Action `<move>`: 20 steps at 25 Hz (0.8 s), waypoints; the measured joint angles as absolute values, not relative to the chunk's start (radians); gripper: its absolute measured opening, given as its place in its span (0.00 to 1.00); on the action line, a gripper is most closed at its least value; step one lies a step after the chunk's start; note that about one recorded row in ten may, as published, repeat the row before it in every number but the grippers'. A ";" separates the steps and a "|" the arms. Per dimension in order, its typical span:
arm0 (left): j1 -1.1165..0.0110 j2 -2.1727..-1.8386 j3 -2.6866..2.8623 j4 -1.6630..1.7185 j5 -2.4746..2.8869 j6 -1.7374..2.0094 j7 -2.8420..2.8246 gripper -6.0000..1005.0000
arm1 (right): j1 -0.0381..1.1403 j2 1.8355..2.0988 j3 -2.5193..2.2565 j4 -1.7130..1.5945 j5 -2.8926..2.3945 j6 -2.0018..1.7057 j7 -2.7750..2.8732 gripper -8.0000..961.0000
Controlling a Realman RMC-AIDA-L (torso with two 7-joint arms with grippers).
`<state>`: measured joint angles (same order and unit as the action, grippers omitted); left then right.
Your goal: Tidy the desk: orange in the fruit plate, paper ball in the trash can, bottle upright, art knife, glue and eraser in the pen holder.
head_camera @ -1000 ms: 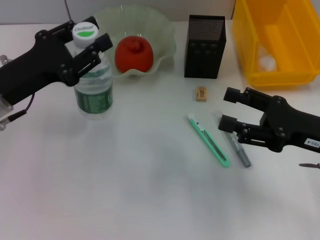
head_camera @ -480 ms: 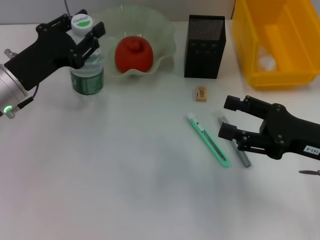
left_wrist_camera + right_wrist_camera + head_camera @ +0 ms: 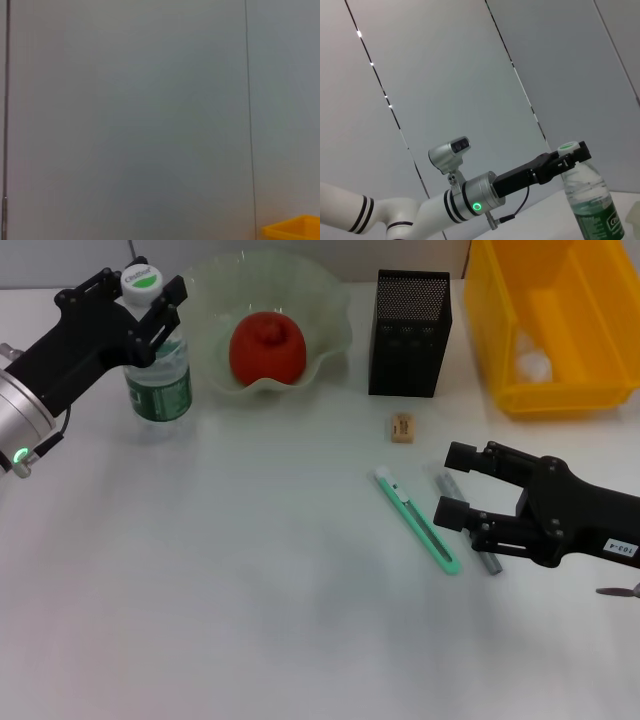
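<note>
Left gripper (image 3: 148,308) is clamped on the neck of the water bottle (image 3: 158,380), just under the green-and-white cap; bottle is upright on the desk (image 3: 250,620), just beside the fruit plate (image 3: 330,325). Right gripper (image 3: 452,483) hovers with fingers spread, holding nothing, over the grey glue stick (image 3: 487,560); green art knife (image 3: 420,522) lies just beside it, eraser (image 3: 402,427) nearer the pen holder (image 3: 412,332).

Risks: if left lets go while pulling sideways, the bottle could tip into the plate. Right closing off-centre could catch the knife too, or roll the glue away.

Containers: plate holds the orange (image 3: 267,347); yellow trash can (image 3: 555,330) has something white inside, likely the paper ball (image 3: 533,364). Can't see into the mesh holder.
</note>
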<state>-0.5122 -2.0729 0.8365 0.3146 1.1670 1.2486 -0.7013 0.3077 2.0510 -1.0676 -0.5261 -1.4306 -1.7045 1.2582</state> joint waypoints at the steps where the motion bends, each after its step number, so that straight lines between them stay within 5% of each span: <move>1: -0.512 -2.073 0.836 0.313 1.165 1.249 -0.700 0.53 | 0.308 2.051 -1.068 -0.526 -1.431 -1.704 1.260 0.88; 11: -0.510 -2.076 0.844 0.314 1.163 1.228 -0.696 0.56 | 0.316 2.047 -1.067 -0.526 -1.433 -1.702 1.267 0.88; 16: -0.453 -2.073 0.827 0.355 1.125 1.340 -0.717 0.78 | 0.308 2.040 -1.027 -0.557 -1.435 -1.710 1.306 0.88; 20: -0.350 -2.070 0.830 0.393 1.096 1.524 -0.735 0.78 | 0.306 2.026 -0.908 -0.674 -1.523 -1.710 1.483 0.88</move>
